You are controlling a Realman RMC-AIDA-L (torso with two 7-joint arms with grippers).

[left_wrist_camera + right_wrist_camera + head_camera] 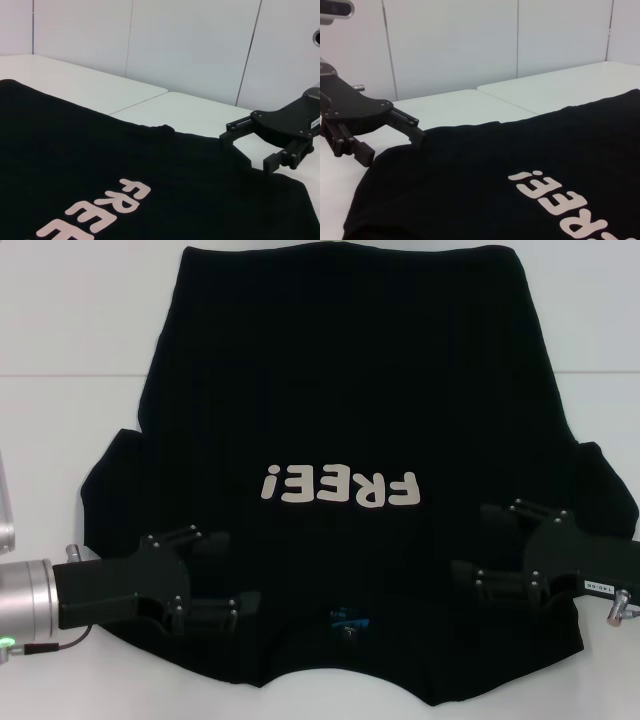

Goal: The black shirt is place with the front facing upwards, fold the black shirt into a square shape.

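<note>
On the white desk [60, 320] your black shirt [340, 390] lies spread front up, its pale "FREE!" lettering [340, 487] reading upside down to you (a small blue neck label [348, 617] sits just nearer). Either side of the lettering, left pincer [215, 575] and right pincer [483, 545] rest over the shoulders, fingers apart.

A white table [80, 330] fills the scene, a thin seam crossing its top. Pale wall panels [190, 45] stand behind it.
</note>
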